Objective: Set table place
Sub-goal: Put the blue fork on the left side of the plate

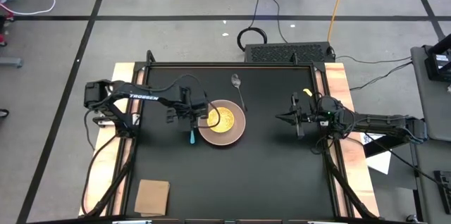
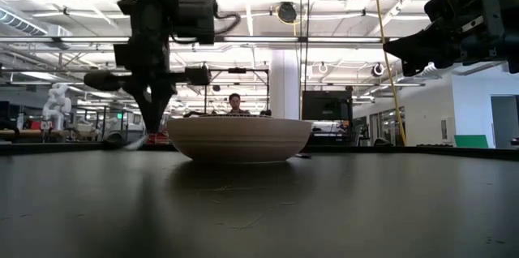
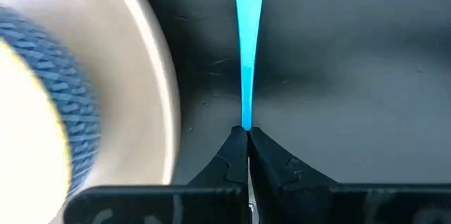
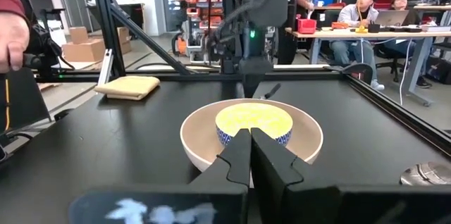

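Our left pincer [image 3: 246, 138] is pinched shut on the light-blue utensil [image 3: 248, 48], low on the counter [image 1: 268, 168] just beside the plate [image 1: 236, 134] — release crooked and it could skid against that rim. Right pincer [image 1: 290, 118] waits closed, empty.

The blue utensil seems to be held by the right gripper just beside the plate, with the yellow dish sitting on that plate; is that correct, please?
Not quite: the left gripper holds the blue utensil, not the right one. The left wrist view shows its fingers shut on the utensil's end beside the plate. The high view shows the right gripper well off to the side. The yellow dish does sit on the plate.
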`<state>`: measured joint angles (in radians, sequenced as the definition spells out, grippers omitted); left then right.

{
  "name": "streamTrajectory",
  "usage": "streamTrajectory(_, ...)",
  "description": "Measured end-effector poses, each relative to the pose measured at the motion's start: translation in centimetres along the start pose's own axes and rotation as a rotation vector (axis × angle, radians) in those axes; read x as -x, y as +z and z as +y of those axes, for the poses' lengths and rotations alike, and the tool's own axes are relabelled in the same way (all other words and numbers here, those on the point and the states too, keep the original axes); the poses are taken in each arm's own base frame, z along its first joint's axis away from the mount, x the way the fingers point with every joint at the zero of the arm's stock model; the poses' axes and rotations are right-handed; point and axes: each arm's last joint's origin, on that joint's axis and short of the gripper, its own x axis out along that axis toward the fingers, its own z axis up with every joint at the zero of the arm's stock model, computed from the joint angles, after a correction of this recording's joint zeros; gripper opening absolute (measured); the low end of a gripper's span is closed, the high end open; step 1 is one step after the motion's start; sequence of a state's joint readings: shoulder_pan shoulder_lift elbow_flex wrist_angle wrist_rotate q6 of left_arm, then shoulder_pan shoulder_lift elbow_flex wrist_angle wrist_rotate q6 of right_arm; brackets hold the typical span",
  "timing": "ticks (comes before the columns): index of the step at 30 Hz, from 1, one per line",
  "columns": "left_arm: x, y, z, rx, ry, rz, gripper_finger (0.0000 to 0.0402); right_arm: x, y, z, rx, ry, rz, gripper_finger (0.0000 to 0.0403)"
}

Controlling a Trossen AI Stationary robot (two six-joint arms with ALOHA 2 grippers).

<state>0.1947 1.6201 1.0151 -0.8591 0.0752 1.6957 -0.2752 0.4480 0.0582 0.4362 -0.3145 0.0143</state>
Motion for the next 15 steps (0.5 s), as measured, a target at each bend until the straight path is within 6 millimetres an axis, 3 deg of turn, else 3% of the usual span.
streamTrajectory(15,-2.0,0.0,0.3,-0.003,-0.074,-0.019,0.0004,-0.1,-0.1,0.0,0.004,0.0,0.013,0.0)
